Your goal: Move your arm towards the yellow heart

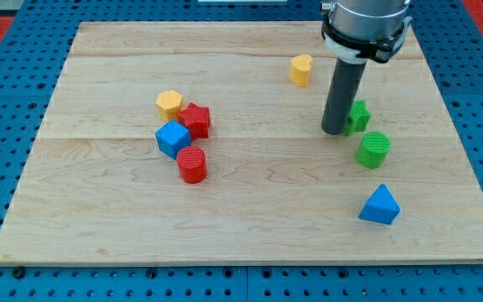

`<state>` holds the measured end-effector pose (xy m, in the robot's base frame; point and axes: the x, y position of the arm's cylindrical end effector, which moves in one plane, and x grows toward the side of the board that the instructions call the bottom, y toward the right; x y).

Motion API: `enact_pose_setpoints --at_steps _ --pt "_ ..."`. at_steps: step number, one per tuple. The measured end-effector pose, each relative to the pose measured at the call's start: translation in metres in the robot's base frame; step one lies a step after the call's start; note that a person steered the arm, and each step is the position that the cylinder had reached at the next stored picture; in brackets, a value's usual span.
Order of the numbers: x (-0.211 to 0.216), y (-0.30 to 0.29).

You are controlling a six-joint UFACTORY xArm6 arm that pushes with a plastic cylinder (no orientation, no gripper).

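The yellow heart [300, 70] stands on the wooden board [250, 210] near the view's top, right of centre. My tip [334, 131] is below and to the right of it, a short way off. The tip rests right beside a green star [358, 116], which is partly hidden behind the rod. A green cylinder [373, 149] lies just below and right of the tip.
A blue triangle [380, 205] lies at the lower right. At the left of centre a cluster holds a yellow hexagon [169, 104], a red star [196, 120], a blue cube [173, 138] and a red cylinder [192, 164].
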<state>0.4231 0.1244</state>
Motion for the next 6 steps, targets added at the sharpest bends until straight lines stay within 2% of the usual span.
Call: enact_pose_setpoints --at_steps 2,3,4,6 --pt "-0.014 0.006" --pt "0.002 -0.065" --pt "-0.012 -0.107" --pt "-0.103 -0.095"
